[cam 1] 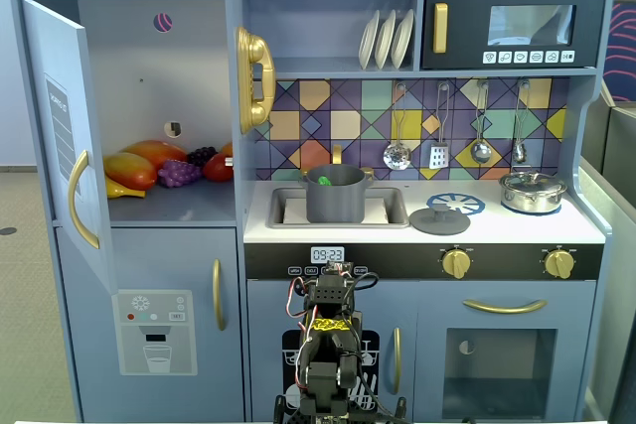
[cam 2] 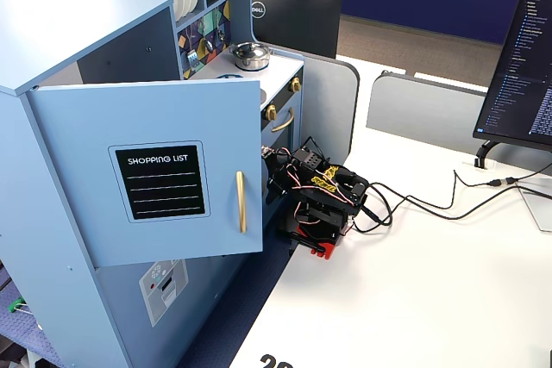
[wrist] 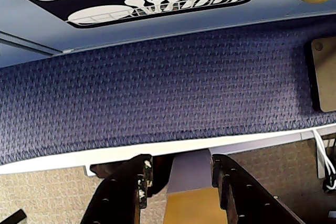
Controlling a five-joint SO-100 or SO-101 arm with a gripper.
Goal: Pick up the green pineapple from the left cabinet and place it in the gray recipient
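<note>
In a fixed view, the green pineapple (cam 1: pixel 324 182) shows only as a small green patch inside the gray recipient (cam 1: pixel 335 204), which stands in the sink. The left cabinet (cam 1: pixel 149 76) is open, its door (cam 1: pixel 55 136) swung out; the door also shows in a fixed view (cam 2: pixel 155 178). My arm (cam 1: pixel 328 345) is folded low in front of the kitchen, far below the pot, and shows in a fixed view (cam 2: pixel 319 200). In the wrist view my gripper (wrist: pixel 181 163) points down over the blue carpet, jaws apart with nothing between them.
Orange-yellow mangoes (cam 1: pixel 134 168) and a purple grape bunch (cam 1: pixel 179 173) lie on the cabinet shelf. A flat gray lid (cam 1: pixel 439 217) and a shiny lidded pot (cam 1: pixel 532 191) sit on the counter. Monitors (cam 2: pixel 517 66) and cables (cam 2: pixel 431 204) are on the white desk.
</note>
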